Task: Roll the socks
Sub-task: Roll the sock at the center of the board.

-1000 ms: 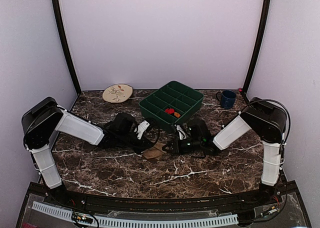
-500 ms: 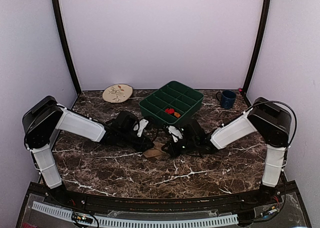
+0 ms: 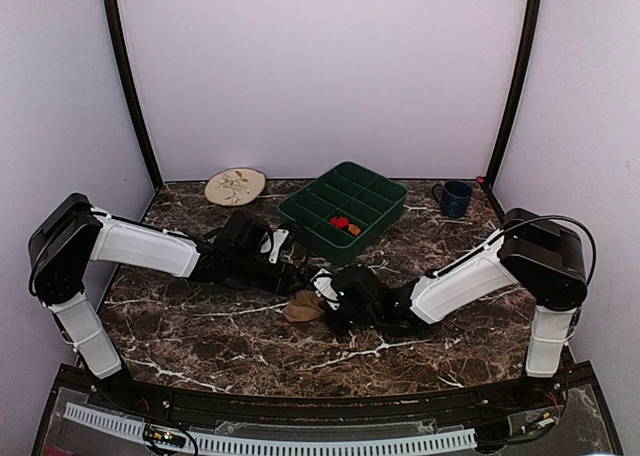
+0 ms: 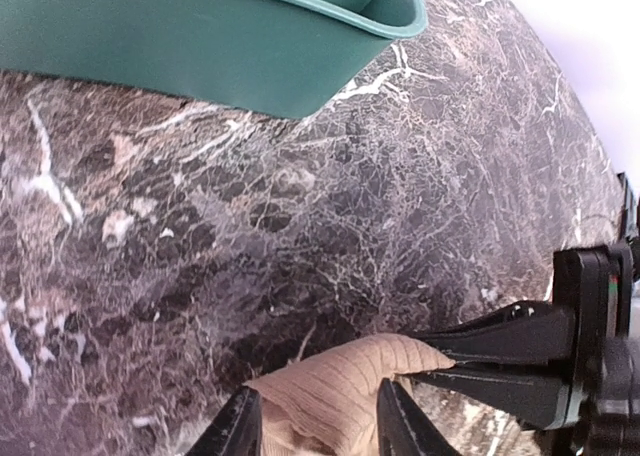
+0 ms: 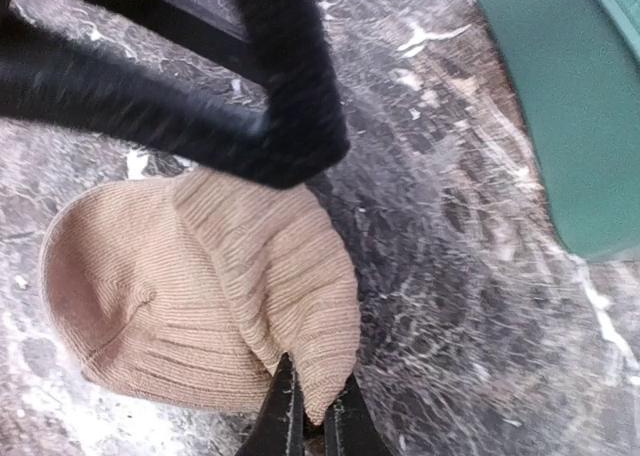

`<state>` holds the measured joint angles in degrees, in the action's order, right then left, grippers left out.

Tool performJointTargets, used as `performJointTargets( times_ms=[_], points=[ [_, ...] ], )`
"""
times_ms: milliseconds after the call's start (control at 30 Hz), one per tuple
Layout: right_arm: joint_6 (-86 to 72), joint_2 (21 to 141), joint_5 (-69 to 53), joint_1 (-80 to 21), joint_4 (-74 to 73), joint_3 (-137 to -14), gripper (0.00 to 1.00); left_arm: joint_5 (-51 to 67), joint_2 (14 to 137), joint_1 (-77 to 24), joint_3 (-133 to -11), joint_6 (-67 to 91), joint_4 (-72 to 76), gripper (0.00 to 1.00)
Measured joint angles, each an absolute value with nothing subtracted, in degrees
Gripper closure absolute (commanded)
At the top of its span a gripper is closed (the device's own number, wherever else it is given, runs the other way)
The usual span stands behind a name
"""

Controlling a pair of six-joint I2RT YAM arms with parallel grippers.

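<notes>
Sock (image 5: 200,276): tan, ribbed, folded into a loose rounded bundle; right gripper (image 5: 308,404) pinched closed on its edge; left gripper (image 4: 318,428) parted, straddling it.

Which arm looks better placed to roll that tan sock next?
Right: the right gripper is pinched shut on a folded edge of the tan sock; the left gripper stands open astride it, gripping nothing.
</notes>
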<state>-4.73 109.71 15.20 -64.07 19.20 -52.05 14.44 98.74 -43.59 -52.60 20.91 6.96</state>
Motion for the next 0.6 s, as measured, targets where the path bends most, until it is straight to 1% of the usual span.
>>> performJointTargets(
  times_ms=[233,600],
  points=[
    [2.26,110.96,31.55,-70.5,20.01,-52.21,1.0,16.86,98.24,-42.98,-54.46,24.27,2.24,0.58],
    [12.64,116.57,48.12,-78.5,25.23,-52.25,1.0,22.48,99.13,-42.22,-59.35,26.11,-6.02,0.58]
  ],
)
